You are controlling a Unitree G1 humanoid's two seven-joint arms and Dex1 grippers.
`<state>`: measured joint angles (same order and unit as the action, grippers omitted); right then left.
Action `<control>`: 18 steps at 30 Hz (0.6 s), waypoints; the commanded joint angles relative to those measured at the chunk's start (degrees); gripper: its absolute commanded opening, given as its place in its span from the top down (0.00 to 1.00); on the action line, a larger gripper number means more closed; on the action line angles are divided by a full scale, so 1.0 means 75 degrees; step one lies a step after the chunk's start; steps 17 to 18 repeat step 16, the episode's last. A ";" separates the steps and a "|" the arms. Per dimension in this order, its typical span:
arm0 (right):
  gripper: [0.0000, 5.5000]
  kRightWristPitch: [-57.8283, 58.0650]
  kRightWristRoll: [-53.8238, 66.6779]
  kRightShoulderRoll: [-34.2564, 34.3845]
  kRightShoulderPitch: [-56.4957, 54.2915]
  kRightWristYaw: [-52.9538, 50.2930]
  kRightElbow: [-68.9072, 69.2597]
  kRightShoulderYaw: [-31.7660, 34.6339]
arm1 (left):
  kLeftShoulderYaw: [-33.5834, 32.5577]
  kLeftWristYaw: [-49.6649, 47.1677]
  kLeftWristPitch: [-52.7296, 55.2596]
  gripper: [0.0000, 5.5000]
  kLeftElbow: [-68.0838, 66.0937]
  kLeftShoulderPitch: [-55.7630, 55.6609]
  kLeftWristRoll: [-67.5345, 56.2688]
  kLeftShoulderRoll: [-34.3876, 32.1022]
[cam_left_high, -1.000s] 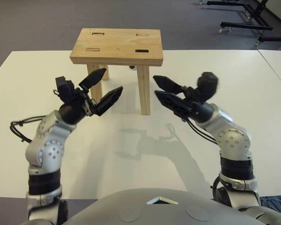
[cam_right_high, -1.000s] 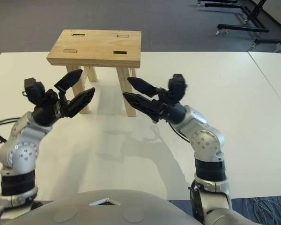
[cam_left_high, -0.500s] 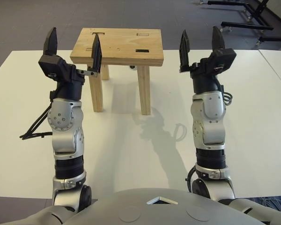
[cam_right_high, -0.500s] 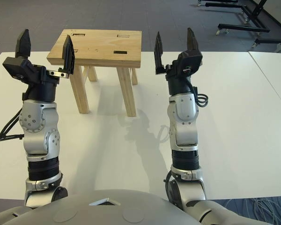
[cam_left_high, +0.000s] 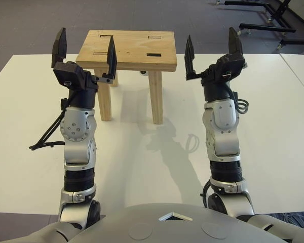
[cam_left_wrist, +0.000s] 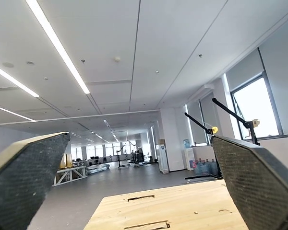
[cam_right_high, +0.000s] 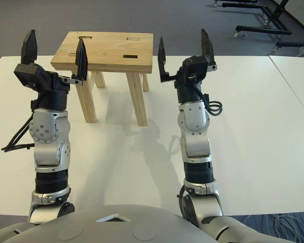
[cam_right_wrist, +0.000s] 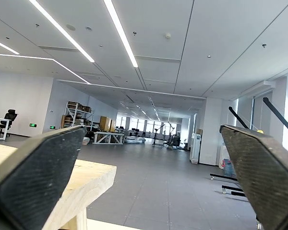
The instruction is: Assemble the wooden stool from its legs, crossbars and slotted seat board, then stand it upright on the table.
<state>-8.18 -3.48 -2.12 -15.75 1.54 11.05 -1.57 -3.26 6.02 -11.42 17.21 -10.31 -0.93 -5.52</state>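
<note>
While stool stands upright, slotted seat before splayed left pincer.

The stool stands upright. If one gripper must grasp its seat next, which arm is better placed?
Left, probably. The left gripper is open at a corner of the seat, which lies in line between its fingers. The right gripper, also open, stands apart from the stool.

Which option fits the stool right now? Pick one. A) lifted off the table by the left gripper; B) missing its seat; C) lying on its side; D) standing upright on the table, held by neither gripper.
D: the stool stands on its legs on the table, and the left gripper and right gripper are open, holding nothing.
</note>
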 commanded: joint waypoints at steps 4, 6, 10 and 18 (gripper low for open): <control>0.02 0.0054 -0.0110 -0.0148 -0.0301 -0.0161 -0.0339 0.0211 | 0.0078 -0.0132 -0.0080 0.02 -0.0157 -0.0088 0.0121 0.0018; 0.02 0.0047 0.0113 -0.0108 -0.0329 -0.0100 -0.0487 0.0264 | 0.0100 -0.0155 -0.0085 0.02 -0.0186 -0.0081 0.0051 0.0078; 0.02 -0.0078 0.0273 -0.0074 -0.0408 -0.0049 -0.0721 0.0267 | -0.0068 -0.0192 0.0007 0.02 -0.0169 -0.0111 -0.0922 0.0534; 0.02 0.0129 0.0800 -0.0032 -0.0744 0.0031 -0.1126 0.0521 | 0.0063 -0.0147 -0.0160 0.02 -0.0477 -0.0295 -0.1274 0.0806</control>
